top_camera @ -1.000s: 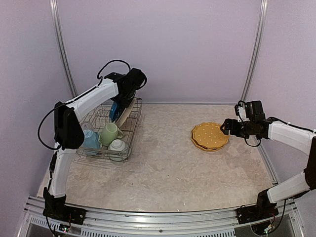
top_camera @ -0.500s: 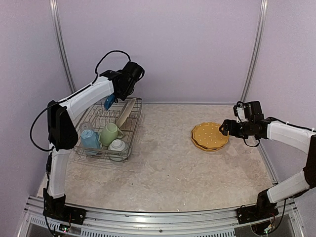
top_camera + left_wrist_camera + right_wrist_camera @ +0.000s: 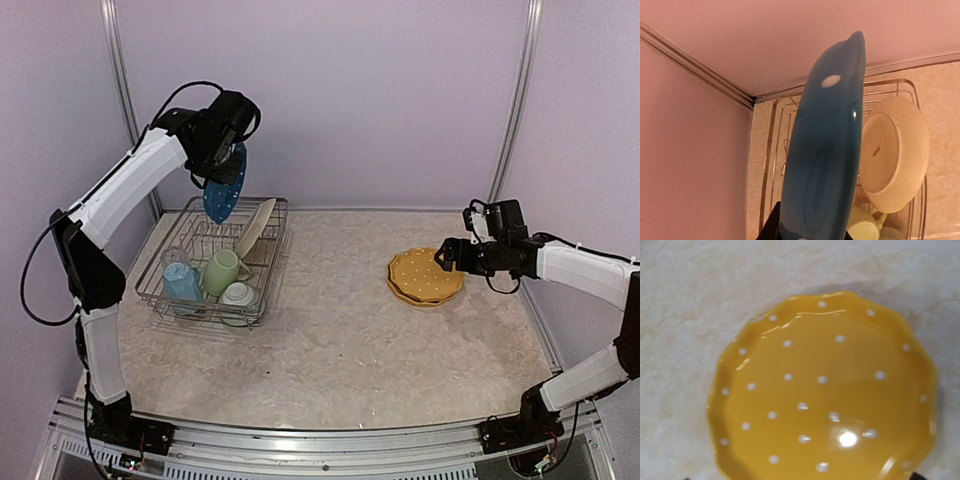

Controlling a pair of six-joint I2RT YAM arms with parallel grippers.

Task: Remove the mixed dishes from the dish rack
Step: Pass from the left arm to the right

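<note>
The blue dotted plate (image 3: pixel 222 195) is pinched at its rim by the left gripper's (image 3: pixel 228 152) closed fingers and held on edge above the dish rack (image 3: pixel 277 250), probably so that the dividers are cleared. The cream plate (image 3: pixel 255 228) and light green mug (image 3: pixel 222 270) are left inside. The right gripper (image 3: pixel 443 255), fingers apart and empty, is poised beside the stacked yellow dotted plates (image 3: pixel 425 277) on the table (image 3: pixel 340 330).

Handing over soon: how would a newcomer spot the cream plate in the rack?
On the table, find the silver wire dish rack at left. In its far half leans a round cream plate, the only plate inside; its neighbours are cups and a green mug.
</note>
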